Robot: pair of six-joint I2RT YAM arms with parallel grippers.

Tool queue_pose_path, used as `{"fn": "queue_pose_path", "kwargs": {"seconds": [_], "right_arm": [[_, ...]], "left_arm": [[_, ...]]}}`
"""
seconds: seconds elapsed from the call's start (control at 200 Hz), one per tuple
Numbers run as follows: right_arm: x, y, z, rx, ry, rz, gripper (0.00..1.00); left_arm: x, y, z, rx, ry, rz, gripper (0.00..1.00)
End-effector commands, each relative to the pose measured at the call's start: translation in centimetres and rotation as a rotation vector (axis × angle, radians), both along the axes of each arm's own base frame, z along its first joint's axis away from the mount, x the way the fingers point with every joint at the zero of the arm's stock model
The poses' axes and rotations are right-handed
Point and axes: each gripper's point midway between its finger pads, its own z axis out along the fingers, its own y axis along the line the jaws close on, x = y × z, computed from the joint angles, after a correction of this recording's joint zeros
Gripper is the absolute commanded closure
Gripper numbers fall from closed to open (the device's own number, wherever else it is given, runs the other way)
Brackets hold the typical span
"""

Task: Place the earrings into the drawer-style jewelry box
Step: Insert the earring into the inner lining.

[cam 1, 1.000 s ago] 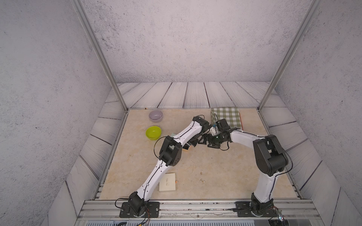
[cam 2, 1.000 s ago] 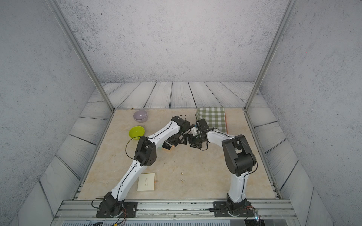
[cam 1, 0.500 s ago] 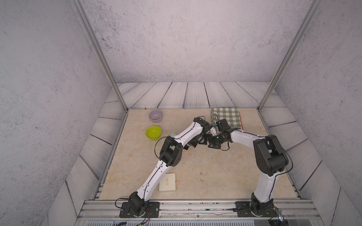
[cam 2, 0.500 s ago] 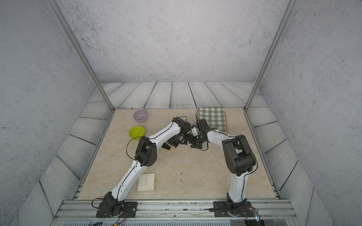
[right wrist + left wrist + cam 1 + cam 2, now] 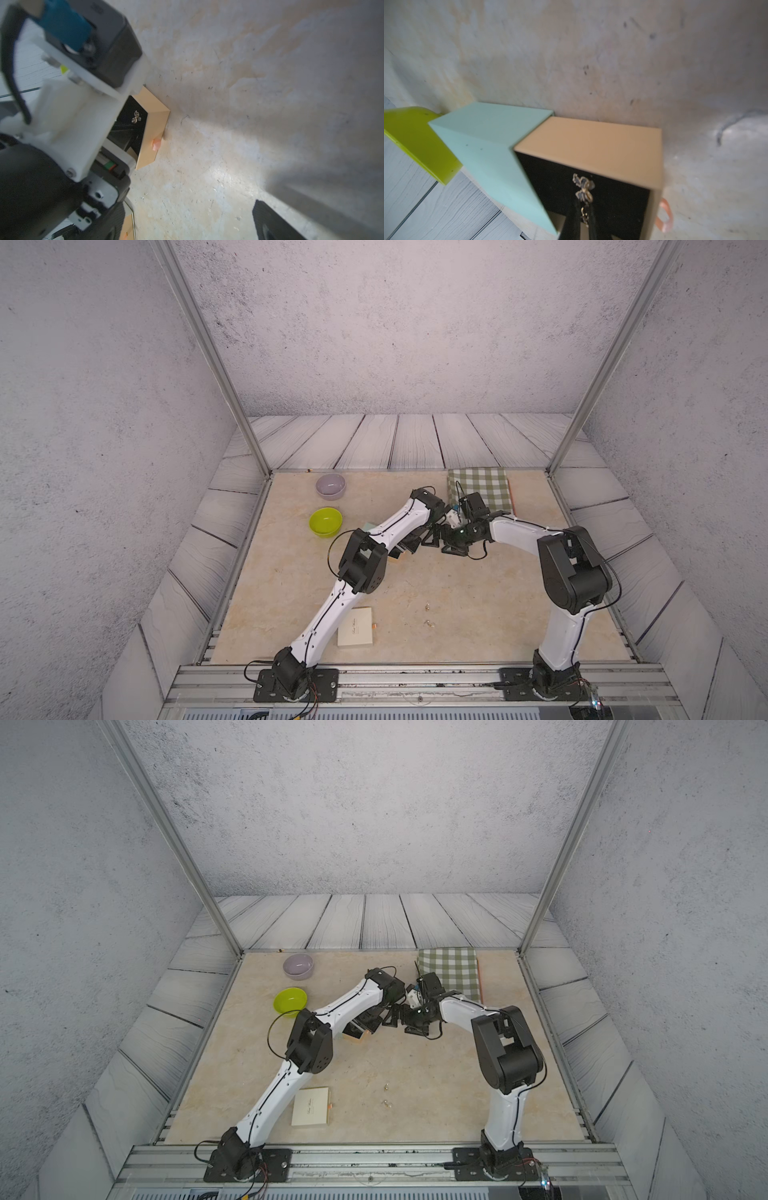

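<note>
The left gripper (image 5: 582, 204) is nearly closed, and its narrow black tips seem to pinch an earring (image 5: 582, 187) that hangs over the open drawer (image 5: 591, 145). The step in hand is the drop. In my judgement the next move is a small opening of the jaws, low over the lining, so the piece cannot bounce out.

In a top view, the glossy lime bowl (image 5: 326, 522) sits at 9 o'clock from the box. The sleeve (image 5: 483, 133) is matte mint card with sharp edges. The drawer is tan card lined in black velvet-like stuff, with a soft orange tab (image 5: 665, 216). The right gripper (image 5: 439, 542) stands wide and empty at 3 o'clock from the left one. Two loose earrings (image 5: 428, 614), tiny, glinting and fiddly, lie on the table (image 5: 478, 593) at 6 o'clock from the grippers.
</note>
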Motion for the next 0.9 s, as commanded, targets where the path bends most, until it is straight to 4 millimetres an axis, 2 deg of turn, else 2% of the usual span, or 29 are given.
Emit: {"fn": "queue_pose_path", "kwargs": {"seconds": [0.0, 0.26, 0.455, 0.771, 0.871, 0.881, 0.896], "right_arm": [[0.6, 0.4, 1.4, 0.035, -0.034, 0.0, 0.01], [0.7, 0.5, 1.5, 0.04, -0.035, -0.002, 0.01], [0.7, 0.5, 1.4, 0.041, -0.035, -0.002, 0.01], [0.7, 0.7, 1.2, 0.049, -0.03, -0.002, 0.01], [0.6, 0.7, 1.0, 0.056, -0.02, -0.002, 0.01], [0.5, 0.8, 1.0, 0.058, -0.019, -0.001, 0.01], [0.5, 0.7, 0.9, 0.058, -0.015, -0.001, 0.01]], "left_arm": [[-1.9, 0.0, 1.9, 0.007, 0.04, -0.003, 0.9], [-1.7, 0.1, 2.8, 0.0, 0.019, -0.003, 0.73], [-1.7, 0.0, 3.4, -0.009, 0.008, 0.0, 0.72], [-1.5, -1.1, 6.6, -0.121, -0.043, 0.029, 0.72], [-1.4, -1.3, 6.9, -0.158, -0.045, 0.058, 0.72], [-1.3, -1.3, 7.8, -0.178, -0.059, 0.06, 0.72], [-1.3, -1.3, 8.0, -0.19, -0.064, 0.067, 0.72]]}}
